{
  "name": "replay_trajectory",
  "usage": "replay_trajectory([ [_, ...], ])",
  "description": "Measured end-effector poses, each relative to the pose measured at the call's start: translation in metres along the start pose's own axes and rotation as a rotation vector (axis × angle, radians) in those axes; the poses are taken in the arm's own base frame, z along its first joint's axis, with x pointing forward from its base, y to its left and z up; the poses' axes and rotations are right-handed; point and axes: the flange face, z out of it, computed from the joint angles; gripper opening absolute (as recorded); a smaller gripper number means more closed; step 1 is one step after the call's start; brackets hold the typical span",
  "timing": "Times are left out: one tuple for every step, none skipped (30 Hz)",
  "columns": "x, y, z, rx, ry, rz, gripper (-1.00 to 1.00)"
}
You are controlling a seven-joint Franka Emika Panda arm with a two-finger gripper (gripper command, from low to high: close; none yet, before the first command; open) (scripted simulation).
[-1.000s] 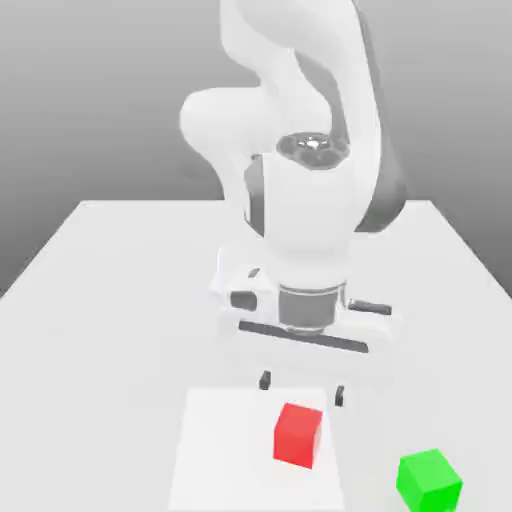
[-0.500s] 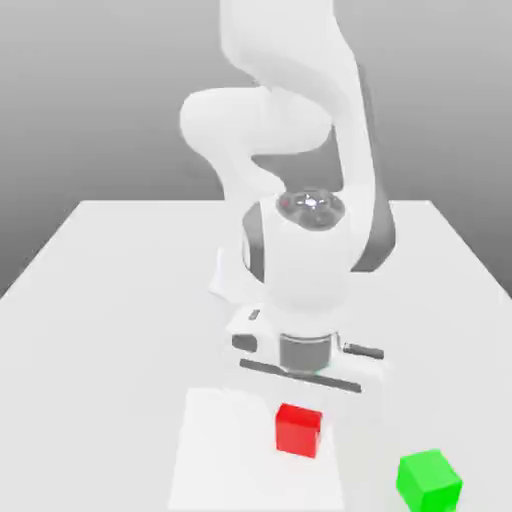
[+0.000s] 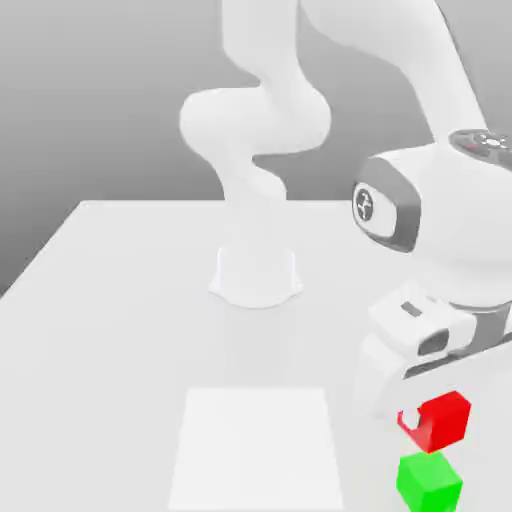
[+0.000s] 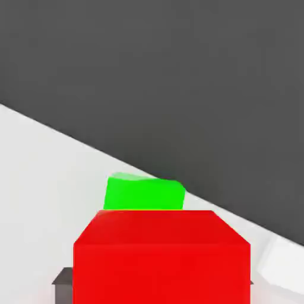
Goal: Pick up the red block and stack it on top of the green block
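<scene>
End effector (image 3: 425, 412) of a white robot arm (image 3: 440, 70) gripped a red block (image 3: 447, 422) above a green block (image 3: 429, 484) toward the exterior view's right, near the front of a pale surface (image 3: 90, 380). The red cube hung tilted in the exterior view, one of its edges turned downward, with a white fingertip (image 3: 411, 418) against its side. Beneath it, the green cube sat on the surface, its top face just below the red block's lowest corner; whether the two touched could not be told from that angle. In the hand view, the red block spanned the space between two dark grey finger pads (image 4: 63, 286), its flat face and sloping upper face both visible, and overlapped part of the green block beyond it. A plain white square (image 3: 256, 448) lay on the surface to the exterior view's left of the two cubes, with nothing on it. Behind the square stood the arm's rounded white base (image 3: 256, 275), from which the jointed links rose and reached over toward the exterior view's right, against a grey backdrop (image 3: 90, 110) that darkened toward the far edge of the surface.
</scene>
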Motion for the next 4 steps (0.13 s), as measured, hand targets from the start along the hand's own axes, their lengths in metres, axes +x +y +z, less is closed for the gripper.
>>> replay_trajectory([
  [-0.0005,-0.0004,0.0135,0.0,0.0,-0.003,1.0],
  [-0.0005,-0.0004,0.0135,0.0,0.0,-0.003,1.0],
  [-0.0005,-0.0004,0.0135,0.0,0.0,-0.003,1.0],
  [-0.0005,-0.0004,0.0135,0.0,0.0,-0.003,1.0],
])
